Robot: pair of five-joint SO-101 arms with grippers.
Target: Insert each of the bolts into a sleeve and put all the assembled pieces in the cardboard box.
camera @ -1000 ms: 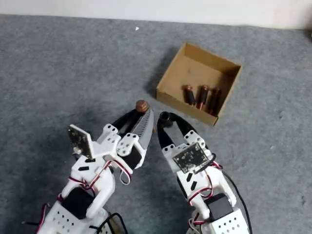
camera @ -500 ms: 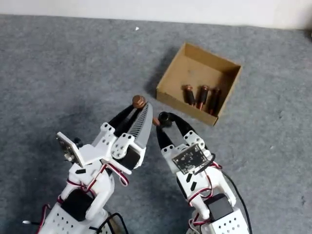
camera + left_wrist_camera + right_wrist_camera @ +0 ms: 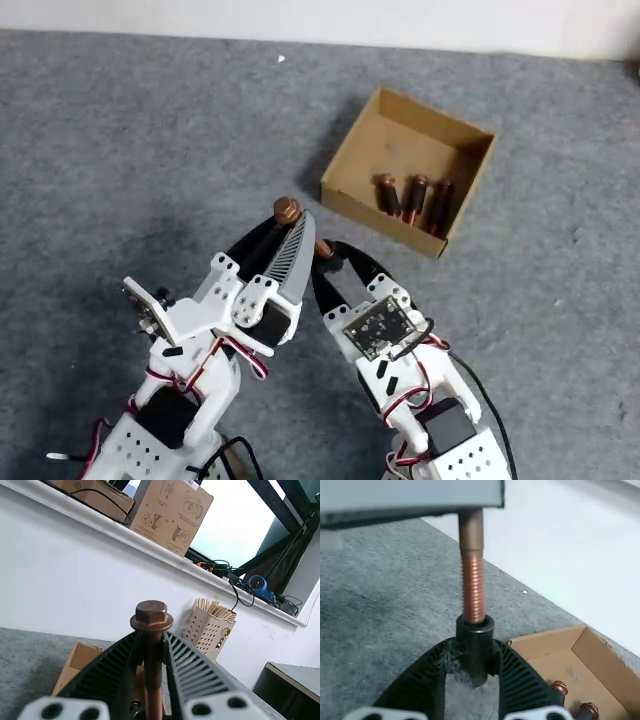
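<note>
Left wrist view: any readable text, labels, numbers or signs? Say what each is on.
No text can be read.
Carton on the ledge: line drawings and a white label, print too blurred to read.
Bolt head: no legible marking.
Cardboard box: no print visible.

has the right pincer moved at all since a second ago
Yes. The right pincer, shut on the sleeve, has shifted slightly away from the cardboard box, toward the bolt.
</note>
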